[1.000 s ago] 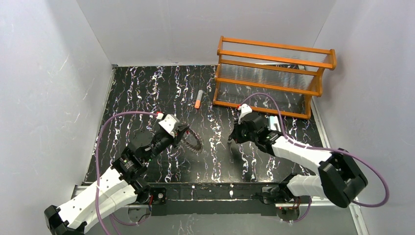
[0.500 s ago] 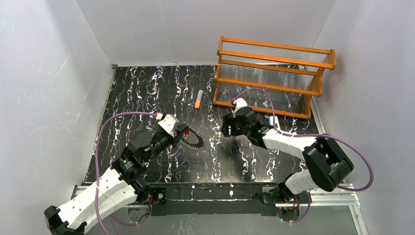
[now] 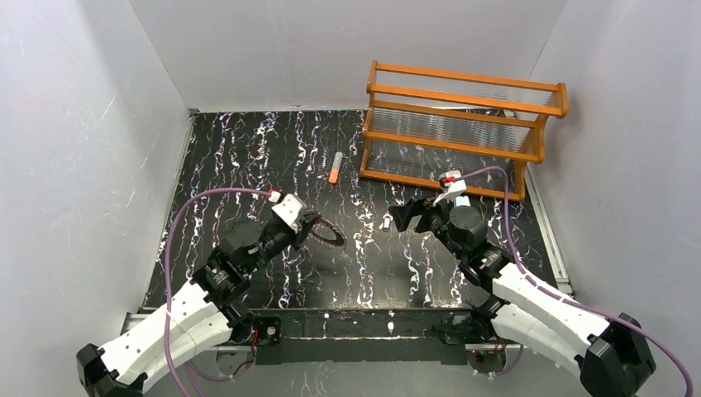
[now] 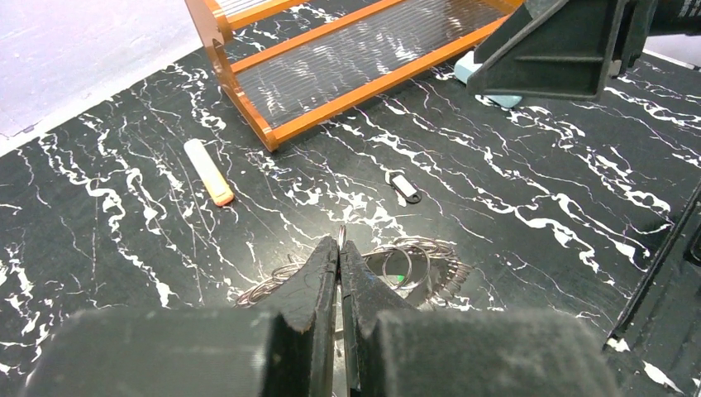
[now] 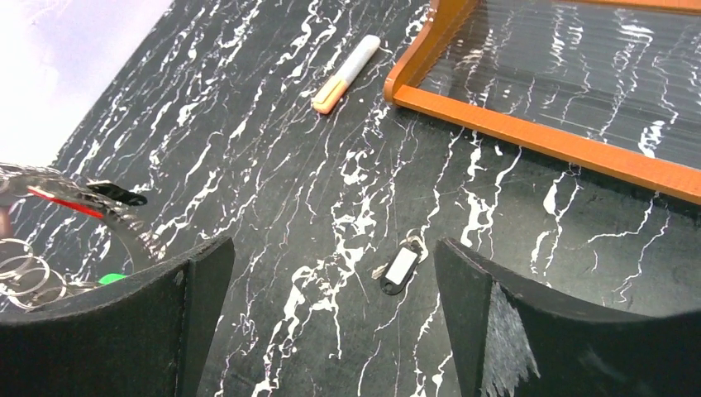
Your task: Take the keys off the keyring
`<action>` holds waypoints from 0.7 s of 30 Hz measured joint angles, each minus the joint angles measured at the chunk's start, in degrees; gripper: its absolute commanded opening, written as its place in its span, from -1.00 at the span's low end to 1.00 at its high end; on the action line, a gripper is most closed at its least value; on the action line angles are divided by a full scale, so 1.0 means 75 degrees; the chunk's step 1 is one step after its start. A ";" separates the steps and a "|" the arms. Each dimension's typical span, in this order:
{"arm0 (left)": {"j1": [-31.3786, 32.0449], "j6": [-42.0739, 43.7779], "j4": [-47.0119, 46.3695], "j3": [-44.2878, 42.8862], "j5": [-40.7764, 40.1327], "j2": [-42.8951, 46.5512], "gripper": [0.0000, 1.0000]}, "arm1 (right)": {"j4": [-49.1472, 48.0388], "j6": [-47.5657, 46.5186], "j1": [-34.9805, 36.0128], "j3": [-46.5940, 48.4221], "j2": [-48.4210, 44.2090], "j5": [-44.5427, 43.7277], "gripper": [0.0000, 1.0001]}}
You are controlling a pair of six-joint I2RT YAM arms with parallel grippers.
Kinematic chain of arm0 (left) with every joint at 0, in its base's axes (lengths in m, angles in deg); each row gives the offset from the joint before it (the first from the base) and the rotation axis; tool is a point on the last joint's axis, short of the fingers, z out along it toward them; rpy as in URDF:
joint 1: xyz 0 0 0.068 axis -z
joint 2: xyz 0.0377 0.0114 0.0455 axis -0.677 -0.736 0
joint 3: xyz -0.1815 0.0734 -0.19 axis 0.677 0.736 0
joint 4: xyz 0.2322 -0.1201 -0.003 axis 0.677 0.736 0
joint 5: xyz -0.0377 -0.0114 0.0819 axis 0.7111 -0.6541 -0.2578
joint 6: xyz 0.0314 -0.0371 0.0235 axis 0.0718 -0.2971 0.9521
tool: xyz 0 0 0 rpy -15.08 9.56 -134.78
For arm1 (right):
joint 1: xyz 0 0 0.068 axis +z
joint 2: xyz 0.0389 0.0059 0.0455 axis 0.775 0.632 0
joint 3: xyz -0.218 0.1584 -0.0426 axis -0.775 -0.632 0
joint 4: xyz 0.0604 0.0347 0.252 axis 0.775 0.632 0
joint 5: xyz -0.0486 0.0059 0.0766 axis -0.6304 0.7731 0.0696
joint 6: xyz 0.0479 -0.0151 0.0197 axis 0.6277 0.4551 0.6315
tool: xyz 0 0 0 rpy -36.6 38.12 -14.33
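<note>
Pinching the keyring (image 3: 329,236), left gripper (image 4: 340,248) jaws are clenched; right gripper (image 5: 331,318) jaws gape empty, dark-and-white key (image 5: 399,269) lies loose on counter (image 3: 248,165) just beside.

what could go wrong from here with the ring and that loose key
The left end effector grips the keyring by a thin edge only; a tug on the red key or green key might pull it loose.
The dark-and-white key lies loose right by the open right end effector, which could knock it away on its next reach.
</note>
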 measured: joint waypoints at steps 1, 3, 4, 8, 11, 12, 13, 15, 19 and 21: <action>0.0000 0.0000 -0.0006 0.0000 0.0050 -0.0032 -1.00 | 0.0032 -0.0015 -0.0009 -0.0020 -0.0111 0.0003 0.97; -0.0009 -0.0003 -0.0029 0.0000 0.0184 -0.0076 -1.00 | 0.0020 -0.0041 -0.0017 -0.0023 -0.0251 0.0117 0.97; -0.0015 -0.0003 -0.0047 0.0000 0.0254 -0.0090 -1.00 | -0.0012 -0.0052 -0.0020 -0.0029 -0.0294 0.0207 0.97; -0.0064 -0.0006 -0.0111 0.0000 0.0624 -0.0117 -1.00 | -0.0055 -0.0175 -0.0020 -0.0047 -0.0294 0.0883 0.97; -0.0114 -0.0035 -0.0169 0.0009 0.0915 -0.0125 -1.00 | -0.0291 -0.0335 -0.0020 -0.0286 -0.0315 0.1559 0.97; -0.0134 -0.0052 -0.0187 0.0015 0.1014 -0.0131 -1.00 | -0.0361 -0.0370 -0.0020 -0.0391 -0.0329 0.1714 0.97; -0.0166 -0.0061 -0.0204 0.0015 0.1099 -0.0149 -1.00 | -0.0437 -0.0396 -0.0020 -0.0516 -0.0341 0.1886 0.97; -0.0221 -0.0073 -0.0254 0.0015 0.1279 -0.0181 -1.00 | -0.0475 -0.0428 -0.0020 -0.0688 -0.0341 0.2171 0.97; -0.0326 -0.0157 -0.0440 0.0064 0.1696 -0.0201 -1.00 | -0.0740 -0.0487 -0.0020 -0.0883 -0.0321 0.2661 0.92; -0.0370 -0.0236 -0.0597 0.0149 0.1973 -0.0204 -1.00 | -0.0924 -0.0522 -0.0020 -0.0924 -0.0262 0.2946 0.91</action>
